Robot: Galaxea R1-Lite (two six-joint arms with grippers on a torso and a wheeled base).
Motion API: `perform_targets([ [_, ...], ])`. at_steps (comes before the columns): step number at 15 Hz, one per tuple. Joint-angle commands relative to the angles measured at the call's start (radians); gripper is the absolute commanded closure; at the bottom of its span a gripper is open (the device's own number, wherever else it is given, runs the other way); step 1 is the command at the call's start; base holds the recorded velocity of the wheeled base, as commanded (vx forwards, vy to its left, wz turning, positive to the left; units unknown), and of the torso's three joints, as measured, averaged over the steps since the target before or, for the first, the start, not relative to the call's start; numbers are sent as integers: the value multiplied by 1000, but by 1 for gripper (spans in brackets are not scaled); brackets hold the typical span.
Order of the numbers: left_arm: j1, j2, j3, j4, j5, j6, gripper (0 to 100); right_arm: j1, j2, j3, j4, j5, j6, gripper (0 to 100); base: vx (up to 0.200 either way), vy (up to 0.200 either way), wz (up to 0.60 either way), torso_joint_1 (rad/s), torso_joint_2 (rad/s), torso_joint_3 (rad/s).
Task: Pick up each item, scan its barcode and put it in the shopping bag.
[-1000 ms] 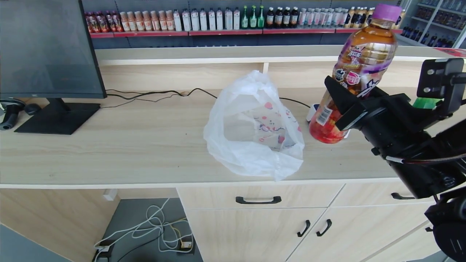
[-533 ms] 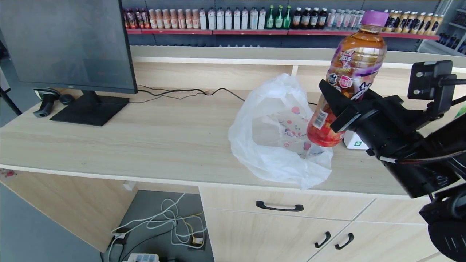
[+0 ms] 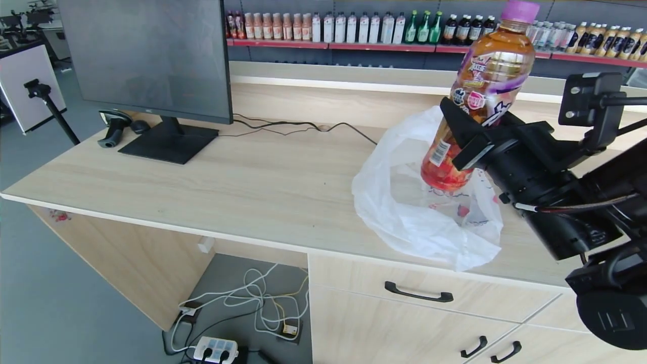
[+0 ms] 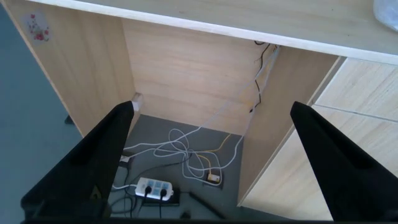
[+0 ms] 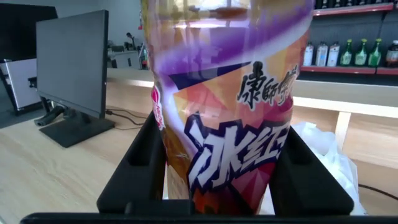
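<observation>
Bottle: amber drink bottle, purple cap, upright, lifted over the white shopping bag.
Label: purple-orange wrap, large white characters; barcode low on its side.
Right gripper: jaws clamped on the bottle's lower body.
Left gripper: jaws wide, out past the counter's front edge.
Room: pale wood counter, monitor, shelves of drinks.

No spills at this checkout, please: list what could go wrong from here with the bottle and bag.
1. The right jaws grip the bottle low on its body, so its tall top could tip.
2. The shopping bag lies slumped and limp; the bottle may snag its film instead of entering.
3. The bag reaches close to the front edge of the counter, so a push might slide it off.
</observation>
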Motion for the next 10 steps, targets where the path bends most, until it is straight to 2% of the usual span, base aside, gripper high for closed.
perform_targets([
  [1,0,0,0,0,0,1,0,-1,64,-47,0,-1,0,100,0,0,0,0,0,0],
  [10,0,0,0,0,0,1,0,-10,255,-180,0,-1,45,100,0,0,0,0,0,0],
])
